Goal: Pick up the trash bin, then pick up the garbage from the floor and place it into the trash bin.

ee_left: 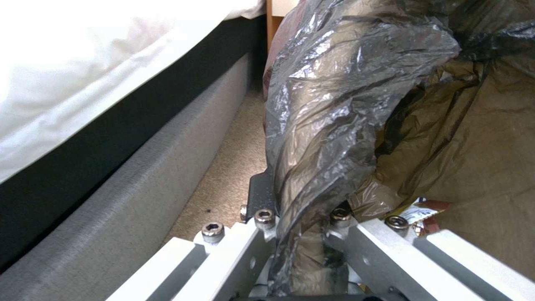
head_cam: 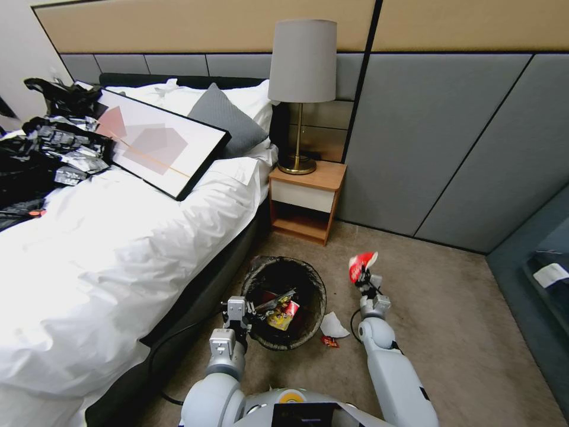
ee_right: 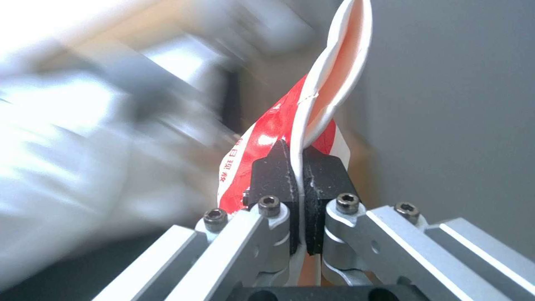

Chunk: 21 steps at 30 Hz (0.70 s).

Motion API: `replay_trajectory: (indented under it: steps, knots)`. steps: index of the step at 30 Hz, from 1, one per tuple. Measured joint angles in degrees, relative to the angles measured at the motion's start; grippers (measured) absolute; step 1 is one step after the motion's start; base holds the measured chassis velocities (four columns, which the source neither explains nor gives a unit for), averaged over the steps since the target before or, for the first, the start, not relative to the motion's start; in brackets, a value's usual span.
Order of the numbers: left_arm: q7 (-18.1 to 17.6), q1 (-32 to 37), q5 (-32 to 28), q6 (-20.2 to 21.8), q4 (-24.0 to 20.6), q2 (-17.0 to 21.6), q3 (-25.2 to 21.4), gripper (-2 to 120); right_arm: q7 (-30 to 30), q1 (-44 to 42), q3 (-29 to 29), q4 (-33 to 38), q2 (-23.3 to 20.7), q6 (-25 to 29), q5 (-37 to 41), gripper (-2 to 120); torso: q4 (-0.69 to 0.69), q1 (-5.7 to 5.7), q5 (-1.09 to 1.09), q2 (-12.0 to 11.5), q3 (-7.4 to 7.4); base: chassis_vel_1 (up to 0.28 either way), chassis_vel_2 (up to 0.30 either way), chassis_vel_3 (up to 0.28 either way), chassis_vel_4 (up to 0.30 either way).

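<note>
- Head view: left gripper (head_cam: 248,319) clamps the bin (head_cam: 284,301) rim at its 9 o'clock; right gripper (head_cam: 362,279), at the bin's 3 o'clock, pinches a wrapper (head_cam: 362,265) that could miss the bin.
- Left wrist view: jaws closed on the liner (ee_left: 329,125), which might slip.
- Right wrist view: pads (ee_right: 273,175) grip only the wrapper's edge; it may slide out.

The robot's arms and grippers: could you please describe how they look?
Both arms are glossy light grey with rounded joints. The left gripper and right gripper have silver aluminium finger links with hex-socket screws; the right gripper's pads are black. A black cable loops beside the right wrist.
</note>
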Motion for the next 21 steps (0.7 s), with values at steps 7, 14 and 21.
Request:
replay_trajectory:
  steps: [7,14,21]
  knots:
    - [0.09,-0.24,0.28,-0.05,0.64,0.06,0.90,0,-11.76,-5.09,-5.57,9.03,-2.57,5.83,-0.18,0,0.00,0.00,-0.01,0.00,0.00,0.000,0.000,0.000,0.000]
    - [0.16,-0.29,0.61,-0.15,0.82,0.02,1.26,0,-16.08,-6.96,-11.73,8.86,-3.15,7.45,-3.43,0,0.00,0.00,-0.01,0.00,0.00,0.000,0.000,0.000,0.000]
    - [0.19,-0.30,0.60,-0.22,0.66,0.06,1.04,0,-16.52,-7.85,-13.86,2.73,-2.92,9.86,-6.29,0,0.00,0.00,0.00,0.00,0.00,0.000,0.000,0.000,0.000]
